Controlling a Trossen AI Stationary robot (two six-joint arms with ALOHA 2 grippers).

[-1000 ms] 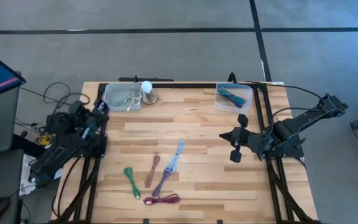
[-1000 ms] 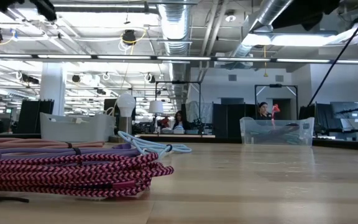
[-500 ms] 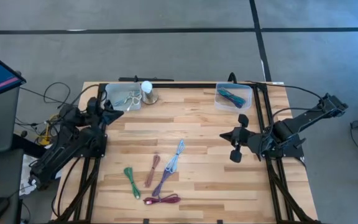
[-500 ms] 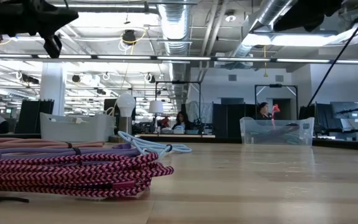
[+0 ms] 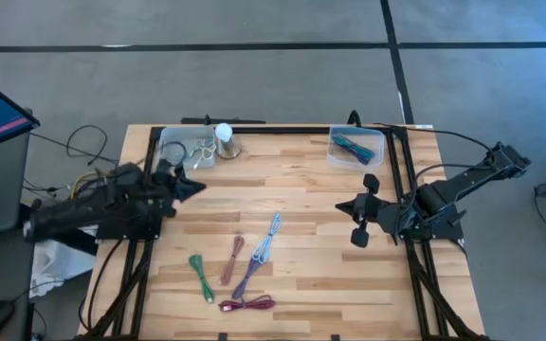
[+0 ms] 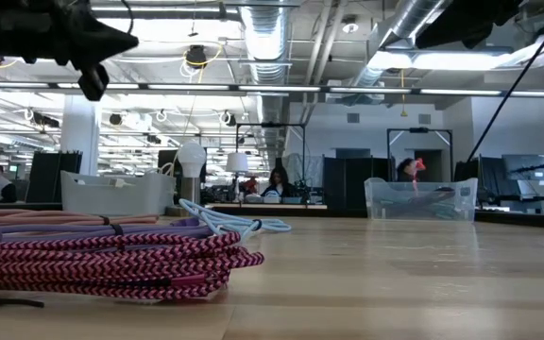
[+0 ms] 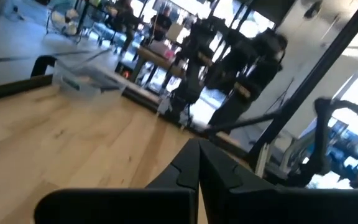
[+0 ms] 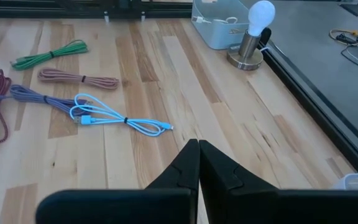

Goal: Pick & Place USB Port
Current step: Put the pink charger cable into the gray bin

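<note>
Several bundled USB cables lie on the near middle of the table: green [image 5: 200, 277], salmon [image 5: 232, 260], purple [image 5: 247, 279], light blue [image 5: 268, 239] and magenta [image 5: 246, 304]. My left gripper [image 5: 195, 187] is shut and hovers over the table's left part, near the left bin [image 5: 186, 149], well above the wood [image 6: 102, 45]. My right gripper [image 5: 356, 210] is shut and waits above the right side of the table, touching nothing. In the right wrist view the light blue cable [image 8: 114, 115] lies ahead of the shut fingers [image 8: 197, 163].
A clear bin with white cables [image 5: 186, 149] and a light bulb on a stand [image 5: 224, 140] sit at the far left. A clear bin with teal cables [image 5: 356, 147] sits at the far right. Bare wood lies between the bins and the cables. People show in the room behind.
My left arm has unfolded from its place beside the table's left edge and stretched out level. Its gripper has travelled toward the table's right and near side, coming in over the wood past the left bin. The cables and the right arm have not moved.
</note>
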